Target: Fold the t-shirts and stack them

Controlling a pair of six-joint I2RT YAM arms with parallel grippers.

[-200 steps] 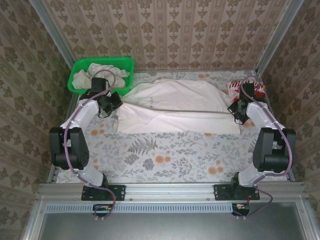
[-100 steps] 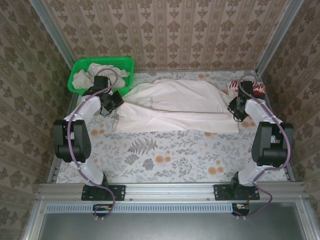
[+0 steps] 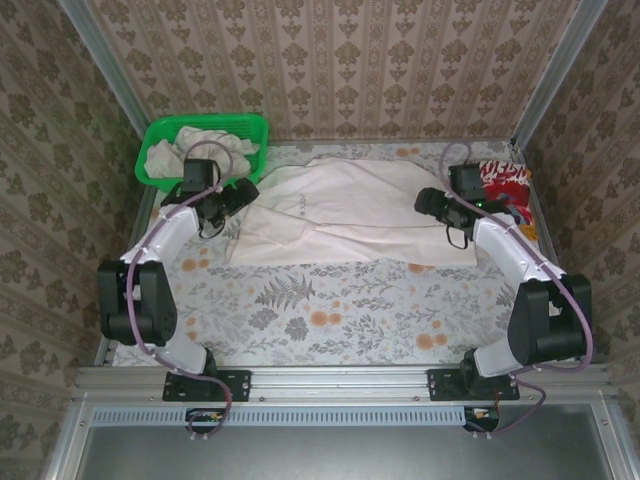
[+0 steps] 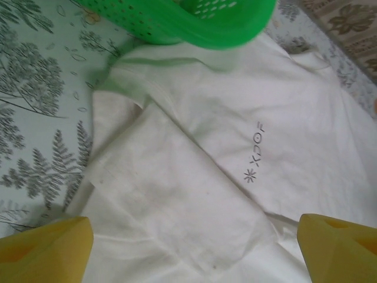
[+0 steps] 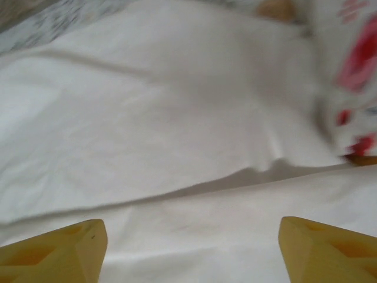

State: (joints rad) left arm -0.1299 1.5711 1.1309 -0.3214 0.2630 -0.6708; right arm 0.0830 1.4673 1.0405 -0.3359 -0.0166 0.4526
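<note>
Landmark for this entry: the spread off-white t-shirt (image 3: pixel 350 205), lying partly folded across the far half of the table (image 3: pixel 300 310).

Your left gripper (image 3: pixel 243 192) sits over the shirt's left edge. In the left wrist view its yellow fingers (image 4: pixel 47 247) are spread wide with nothing between them and cloth below. The small dark chest print (image 4: pixel 255 152) lies ahead of those fingers, toward the shirt's middle.

The green basket (image 3: pixel 205 122) stands at the shirt's far-left corner, its rim over the cloth edge in the left wrist view. Crumpled off-white shirts (image 3: pixel 190 152) lie inside it.

Your right gripper (image 3: pixel 425 200) is over the shirt's right part, its fingers (image 5: pixel 53 250) likewise wide apart and gripping nothing. A fold edge crosses the cloth ahead of them. Contact with the cloth: cannot tell.

The red-and-white t-shirt (image 3: pixel 503 180) lies just beside the shirt's far-right corner.
</note>
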